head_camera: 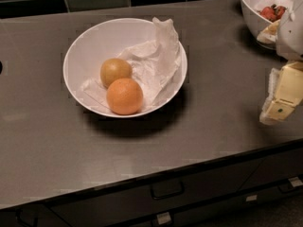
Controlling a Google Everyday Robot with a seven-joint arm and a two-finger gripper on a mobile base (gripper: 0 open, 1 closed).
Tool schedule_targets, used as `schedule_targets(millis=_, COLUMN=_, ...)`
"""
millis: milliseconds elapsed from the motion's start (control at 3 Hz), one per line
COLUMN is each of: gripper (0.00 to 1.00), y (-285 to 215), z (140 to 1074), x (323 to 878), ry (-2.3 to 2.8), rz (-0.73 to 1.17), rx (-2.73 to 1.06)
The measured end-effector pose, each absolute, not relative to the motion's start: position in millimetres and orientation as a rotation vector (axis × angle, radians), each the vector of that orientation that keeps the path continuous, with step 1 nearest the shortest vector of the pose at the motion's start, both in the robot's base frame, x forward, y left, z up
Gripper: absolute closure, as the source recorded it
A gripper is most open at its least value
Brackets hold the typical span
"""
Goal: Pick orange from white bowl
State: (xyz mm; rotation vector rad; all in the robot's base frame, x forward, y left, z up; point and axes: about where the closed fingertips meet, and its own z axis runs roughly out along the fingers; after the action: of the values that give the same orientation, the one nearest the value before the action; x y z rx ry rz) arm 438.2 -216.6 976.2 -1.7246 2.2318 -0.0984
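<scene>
One orange [124, 96] touched a duller fruit [115, 71] in the white bowl [78, 48]; my claw [280, 102] hovered right, fully open.

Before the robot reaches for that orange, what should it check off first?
1. Orange in plain view, nothing on top: ok.
2. Orange lies in the white bowl, on the paper: ok.
3. Gap between orange and the duller fruit behind it: not ok; they touch.
4. Gripper above the orange: not ok; it hangs at the right edge, away from the white bowl.
5. Far bowl apart from the white bowl: ok.
</scene>
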Motion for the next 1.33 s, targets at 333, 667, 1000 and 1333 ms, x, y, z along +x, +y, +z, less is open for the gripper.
schedule_targets(millis=333, gripper=0.0, y=-211, z=978, x=440, ry=2.222, rz=-0.096, rx=-1.731)
schedule_targets(millis=667, gripper=0.0, y=-191, z=985, x=447, ry=2.188, rz=-0.087, rx=-1.752)
schedule_targets(millis=1000, gripper=0.0, y=-158, z=991, x=454, ry=2.114, rz=-0.053, rx=-1.821)
schedule_targets(millis=1333, gripper=0.0, y=-121, z=995, x=456, ry=1.951, rz=0.054, rx=-2.006)
